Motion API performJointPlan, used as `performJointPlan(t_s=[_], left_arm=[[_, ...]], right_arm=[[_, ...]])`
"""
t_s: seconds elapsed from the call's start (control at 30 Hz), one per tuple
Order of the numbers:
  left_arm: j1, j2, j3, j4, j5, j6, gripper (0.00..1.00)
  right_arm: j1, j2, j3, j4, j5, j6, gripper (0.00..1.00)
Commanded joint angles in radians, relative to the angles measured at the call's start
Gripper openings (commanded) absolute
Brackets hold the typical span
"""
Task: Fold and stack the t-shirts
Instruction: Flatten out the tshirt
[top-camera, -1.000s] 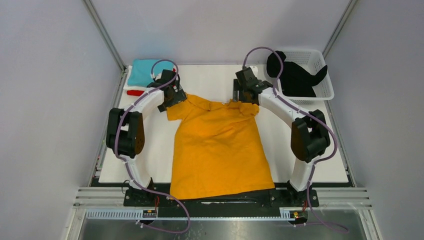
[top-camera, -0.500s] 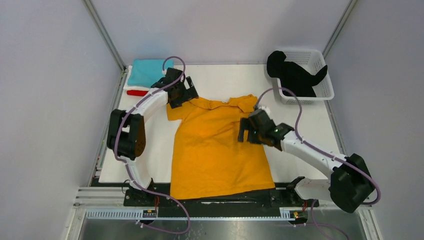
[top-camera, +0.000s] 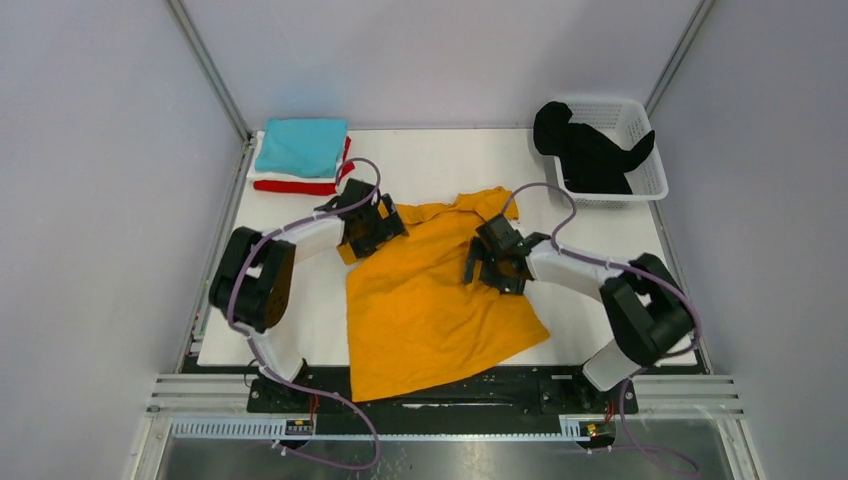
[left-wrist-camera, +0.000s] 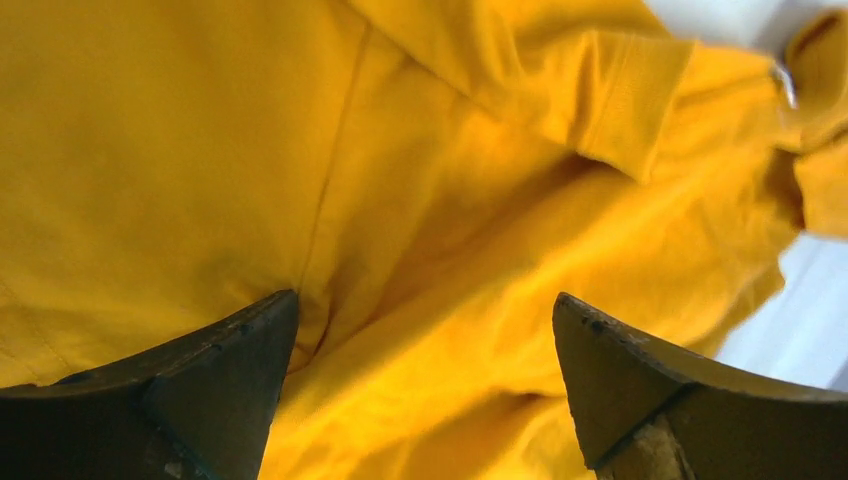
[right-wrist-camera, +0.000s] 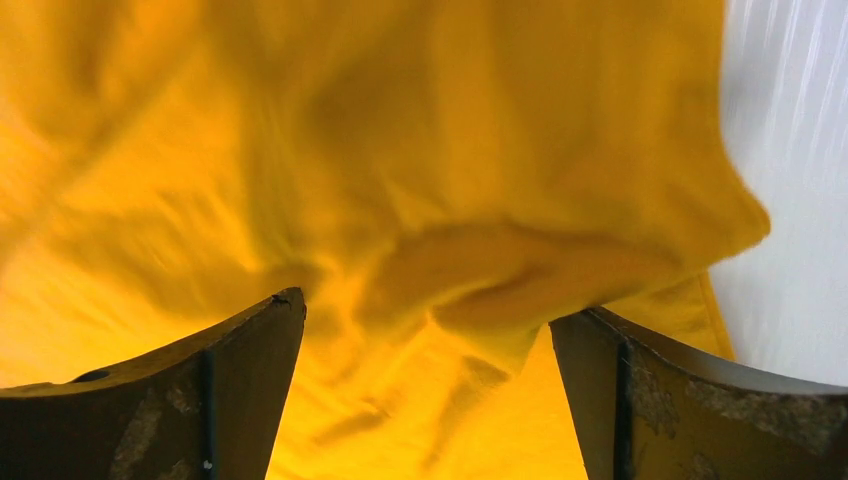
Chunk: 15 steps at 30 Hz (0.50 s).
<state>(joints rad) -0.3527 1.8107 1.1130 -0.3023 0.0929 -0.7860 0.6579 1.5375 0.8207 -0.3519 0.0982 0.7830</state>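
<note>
Looking down, I see the mustard-orange t-shirt (top-camera: 430, 305) lying mid-counter (top-camera: 440, 160), collar far, hem near, long axis near-to-far and slightly skewed. Both arms bend low: left end effector (top-camera: 380, 230) at its left shoulder, right end effector (top-camera: 480, 265) at its right side, each with fingers apart over bunched cloth.

The top camera looks down from above and behind the near edge, taking in the whole desk (top-camera: 440, 160). Each wrist camera peers close past its own jaws at the mustard-orange shirt (top-camera: 430, 300), shared by all three views.
</note>
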Motion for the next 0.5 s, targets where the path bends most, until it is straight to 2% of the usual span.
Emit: performJointPlan(t_s=[0.0,0.07,0.2,0.3,0.4,0.47], left_arm=[[-0.047,-0.097,-0.266,0.073,0.065,-0.144,0.99],[-0.098,-0.138,-0.339,0.084,0.05,-0.204,0.99],[-0.299,-0.207,-0.427,0.205,0.051,-0.375,0.99],[-0.423,-0.183,-0.316,0.222,0.061,-0.379,0.99],[-0.494,-0.156,-0.149,0.118,-0.041,-0.32,0.99],[-0.513,-0.169,-0.084,0.056,-0.1,-0.285,0.99]], right_arm=[[-0.112,0.184,0.168,0.032,-0.026,-0.002,0.99],[-0.145,0.292,0.309,-0.011,-0.046,-0.037,0.99],[-0.189,0.515,0.673,-0.158,-0.081,-0.126,0.99],[-0.218,0.684,1.006,-0.329,-0.095,-0.207,0.99],[-0.239,0.839,1.366,-0.523,-0.093,-0.299,0.99],[-0.245,0.894,1.528,-0.622,-0.063,-0.35,0.99]])
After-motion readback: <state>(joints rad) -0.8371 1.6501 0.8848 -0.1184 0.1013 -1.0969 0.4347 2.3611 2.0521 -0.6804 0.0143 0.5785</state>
